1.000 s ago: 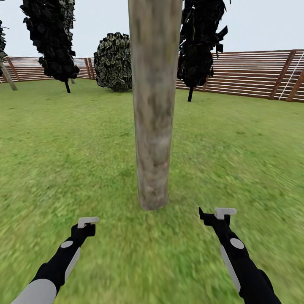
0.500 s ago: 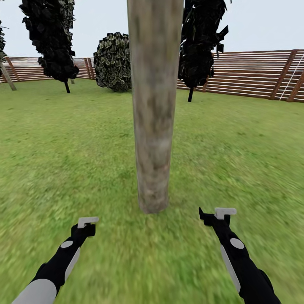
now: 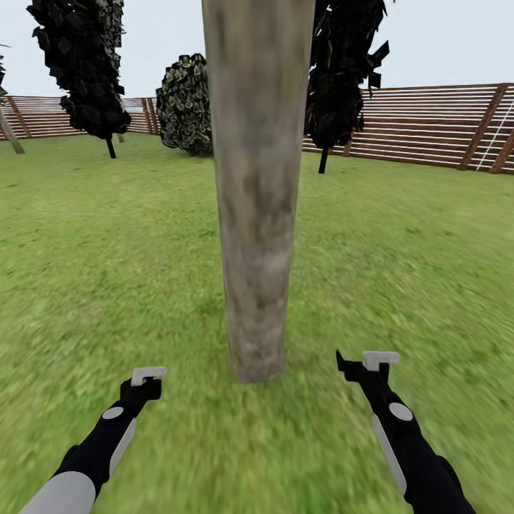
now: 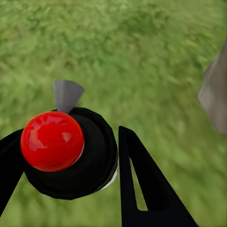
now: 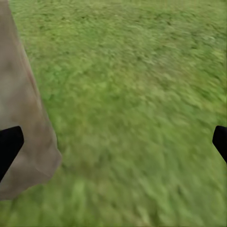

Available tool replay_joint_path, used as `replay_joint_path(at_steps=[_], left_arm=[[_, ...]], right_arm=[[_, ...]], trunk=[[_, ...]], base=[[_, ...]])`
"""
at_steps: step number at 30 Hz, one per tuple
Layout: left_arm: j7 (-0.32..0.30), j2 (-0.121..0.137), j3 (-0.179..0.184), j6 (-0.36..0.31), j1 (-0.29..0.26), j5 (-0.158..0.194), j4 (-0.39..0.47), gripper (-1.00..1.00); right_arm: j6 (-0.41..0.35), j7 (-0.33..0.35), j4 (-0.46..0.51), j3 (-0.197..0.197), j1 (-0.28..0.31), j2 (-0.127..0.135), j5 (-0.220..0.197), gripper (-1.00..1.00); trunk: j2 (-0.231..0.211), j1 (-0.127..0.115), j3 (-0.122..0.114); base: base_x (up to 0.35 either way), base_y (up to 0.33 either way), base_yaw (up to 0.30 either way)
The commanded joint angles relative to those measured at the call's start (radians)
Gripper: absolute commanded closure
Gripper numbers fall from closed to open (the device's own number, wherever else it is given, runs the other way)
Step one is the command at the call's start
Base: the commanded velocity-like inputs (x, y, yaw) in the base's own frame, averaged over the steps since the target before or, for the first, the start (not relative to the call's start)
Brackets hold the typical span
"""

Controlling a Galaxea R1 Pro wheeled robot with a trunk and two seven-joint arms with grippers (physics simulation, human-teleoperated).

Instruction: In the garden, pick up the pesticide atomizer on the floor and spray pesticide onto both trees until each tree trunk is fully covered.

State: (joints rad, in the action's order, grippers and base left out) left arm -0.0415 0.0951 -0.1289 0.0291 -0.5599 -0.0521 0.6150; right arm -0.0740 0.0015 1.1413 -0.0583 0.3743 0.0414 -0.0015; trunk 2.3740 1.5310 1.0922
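- Head view puts a thick grey-brown tree trunk (image 3: 257,185) straight ahead on the grass (image 3: 400,250), its foot between the two arms and a little beyond them.
- Left of the trunk's foot, the left gripper (image 3: 146,378) is closed around the pesticide atomizer (image 3: 148,373); it can't be made out in the head view.
- Left wrist view shows the same bottle (image 4: 71,151) gripped between the two dark fingers (image 4: 142,184), a red ball on its dark round body and the grey nozzle beyond it, with the trunk (image 4: 215,94) off to one side.
- Right of the trunk's foot is the right gripper (image 3: 364,364); the right wrist view shows its fingertips (image 5: 9,144) spread wide with nothing between them, and the trunk (image 5: 23,118) just beside one.
- Behind the trunk stand black-leaved cone trees (image 3: 82,68), a round bush (image 3: 185,103) and a slatted wooden fence (image 3: 428,125).
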Motion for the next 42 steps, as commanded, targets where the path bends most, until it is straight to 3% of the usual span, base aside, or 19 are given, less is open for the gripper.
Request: replay_joint_path(at_steps=[1,6,9,11,15,18,21,24,36,37,39,42], left_arm=[[0.0,0.0,0.0,0.0,0.0,0.0,0.0,1.0],[0.0,0.0,0.0,0.0,0.0,0.0,0.0,1.0],[-0.017,-0.017,-0.017,-0.017,0.018,-0.017,-0.018,1.0],[-0.017,-0.007,-0.028,-0.011,0.022,-0.028,-0.029,1.0],[0.005,0.01,-0.007,0.007,0.044,-0.014,-0.031,1.0],[0.009,0.015,0.01,0.01,0.048,0.002,-0.024,1.0],[0.003,0.018,0.026,0.011,0.05,-0.002,-0.021,1.0],[-0.011,0.022,0.043,0.011,0.05,-0.017,-0.02,1.0],[-0.079,0.039,0.107,0.012,0.049,-0.084,-0.02,1.0],[-0.322,0.05,0.105,0.012,0.046,-0.189,-0.02,1.0],[-0.378,0.061,0.104,0.012,0.044,-0.196,-0.019,1.0],[-0.516,0.084,0.105,0.012,0.041,-0.204,-0.016,1.0]], right_arm=[[0.0,0.0,0.0,0.0,0.0,0.0,0.0,-1.0],[-0.001,-0.001,0.0,0.0,0.0,0.0,0.0,-1.0],[0.016,0.016,-0.017,-0.017,-0.006,-0.015,0.017,-1.0],[0.016,0.016,-0.028,-0.028,-0.017,-0.025,0.026,-1.0],[-0.007,-0.006,-0.041,-0.005,-0.038,-0.047,0.003,-1.0],[-0.024,-0.011,-0.055,0.012,-0.041,-0.05,-0.014,-1.0],[-0.035,-0.007,-0.058,0.028,-0.041,-0.051,-0.026,-1.0],[-0.034,-0.004,-0.064,0.045,-0.041,-0.049,-0.013,-1.0],[-0.027,0.05,-0.118,0.043,-0.043,-0.046,0.054,-1.0],[-0.028,0.304,-0.118,0.043,-0.041,-0.046,0.254,-1.0],[-0.028,0.351,-0.118,0.043,-0.036,-0.046,0.263,-1.0],[-0.03,0.457,-0.118,0.043,-0.002,-0.046,0.299,-1.0]], trunk=[[0.0,0.0,0.0],[0.0,0.0,0.0],[0.0,0.0,0.0],[0.0,0.0,0.0],[0.0,0.0,0.0],[0.0,0.0,0.0],[0.0,0.0,0.0],[0.0,0.0,0.0],[0.0,0.0,0.0],[0.0,0.0,0.0],[0.0,0.0,0.0],[0.0,0.0,0.0]], base=[[0.114,-0.009,0.0],[0.035,-0.003,0.0],[0.0,0.0,0.0],[0.0,0.0,0.0],[0.0,0.0,0.0],[0.0,0.0,0.0],[0.0,0.0,0.0],[0.0,0.0,0.0],[0.0,0.0,0.0],[0.0,0.0,0.0],[0.0,0.0,0.0],[0.0,0.0,0.0]])
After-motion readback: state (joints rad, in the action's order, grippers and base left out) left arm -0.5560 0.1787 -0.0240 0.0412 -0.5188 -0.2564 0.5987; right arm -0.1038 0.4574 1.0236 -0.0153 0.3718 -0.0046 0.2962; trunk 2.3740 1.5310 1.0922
